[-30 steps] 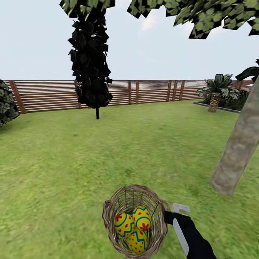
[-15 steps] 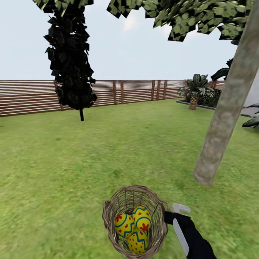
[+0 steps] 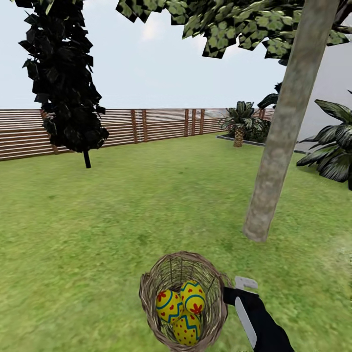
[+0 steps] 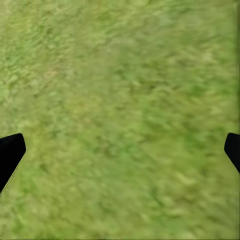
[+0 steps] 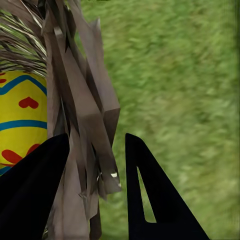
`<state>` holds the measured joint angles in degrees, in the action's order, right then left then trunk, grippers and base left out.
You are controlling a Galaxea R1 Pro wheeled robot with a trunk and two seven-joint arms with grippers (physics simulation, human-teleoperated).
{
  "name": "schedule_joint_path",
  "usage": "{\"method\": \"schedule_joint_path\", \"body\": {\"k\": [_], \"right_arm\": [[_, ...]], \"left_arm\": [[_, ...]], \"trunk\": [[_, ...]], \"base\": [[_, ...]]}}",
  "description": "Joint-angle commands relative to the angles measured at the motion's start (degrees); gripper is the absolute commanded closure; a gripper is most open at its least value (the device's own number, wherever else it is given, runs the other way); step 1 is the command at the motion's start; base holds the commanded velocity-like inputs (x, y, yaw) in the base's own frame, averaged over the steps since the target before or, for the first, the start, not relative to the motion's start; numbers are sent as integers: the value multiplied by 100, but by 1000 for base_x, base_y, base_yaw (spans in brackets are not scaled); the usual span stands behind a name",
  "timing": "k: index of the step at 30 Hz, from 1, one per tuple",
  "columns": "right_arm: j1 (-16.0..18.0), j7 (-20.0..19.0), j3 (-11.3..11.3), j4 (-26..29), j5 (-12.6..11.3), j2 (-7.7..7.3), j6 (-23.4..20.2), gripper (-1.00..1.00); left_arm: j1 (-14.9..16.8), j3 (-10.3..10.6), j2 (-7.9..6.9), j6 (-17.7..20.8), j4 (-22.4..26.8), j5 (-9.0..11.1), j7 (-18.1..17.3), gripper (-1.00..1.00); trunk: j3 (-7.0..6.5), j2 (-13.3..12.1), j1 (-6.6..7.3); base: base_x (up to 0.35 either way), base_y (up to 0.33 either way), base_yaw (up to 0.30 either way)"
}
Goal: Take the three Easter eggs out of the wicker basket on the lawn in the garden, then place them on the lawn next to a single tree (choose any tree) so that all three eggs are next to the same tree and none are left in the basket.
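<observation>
Near the bottom of my head view, the wicker basket [image 3: 183, 299] hangs above the lawn [image 3: 98, 230], held at its right rim by my right claw [image 3: 226, 293], whose dark arm comes in from the lower right. Through the right wrist camera I see that claw [image 5: 95, 165] clamped on the woven rim of the basket [image 5: 82, 110], one dark finger inside the wall and one outside, with the wicker strands pinched between them. All three Easter eggs [image 3: 182, 305] lie together inside the basket, yellow with blue zigzag bands and red marks; two sit side by side at the far side and one lies nearer to me. One of these eggs [image 5: 20, 117] shows just past the rim in the right wrist view, touching or nearly touching the inner wall. Ahead and to the right of the basket stands the tree [image 3: 278, 127], its pale mottled trunk leaning slightly and meeting the grass not far beyond the basket. Farther off on the left is a dark narrow tree [image 3: 63, 78], and a brown slatted fence [image 3: 146, 124] runs across the far edge of the grass. My left claw [image 4: 120, 150] is spread wide over bare grass, with nothing between its dark fingertips [image 4: 10, 152].
</observation>
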<state>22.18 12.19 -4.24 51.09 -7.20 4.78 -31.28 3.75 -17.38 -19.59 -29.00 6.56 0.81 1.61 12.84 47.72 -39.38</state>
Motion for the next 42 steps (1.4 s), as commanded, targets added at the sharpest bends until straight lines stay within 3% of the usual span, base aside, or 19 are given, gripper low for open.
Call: {"method": "schedule_joint_path", "body": {"k": [1, 17, 42], "right_arm": [[6, 38, -7, 10, -89, 6, -10, 100], [6, 38, -7, 12, -89, 6, -10, 100], [6, 39, 2, 9, -80, 14, -5, 100]], "left_arm": [[3, 16, -1, -18, -6, 7, 16, -100], [3, 16, -1, -18, -12, 7, 15, -100], [3, 16, -1, -18, -12, 7, 15, -100]], "trunk": [[8, 7, -2], [8, 7, -2], [-28, 7, -2]], "base": [[120, 261, -284], [187, 243, -277], [260, 198, -64]]}}
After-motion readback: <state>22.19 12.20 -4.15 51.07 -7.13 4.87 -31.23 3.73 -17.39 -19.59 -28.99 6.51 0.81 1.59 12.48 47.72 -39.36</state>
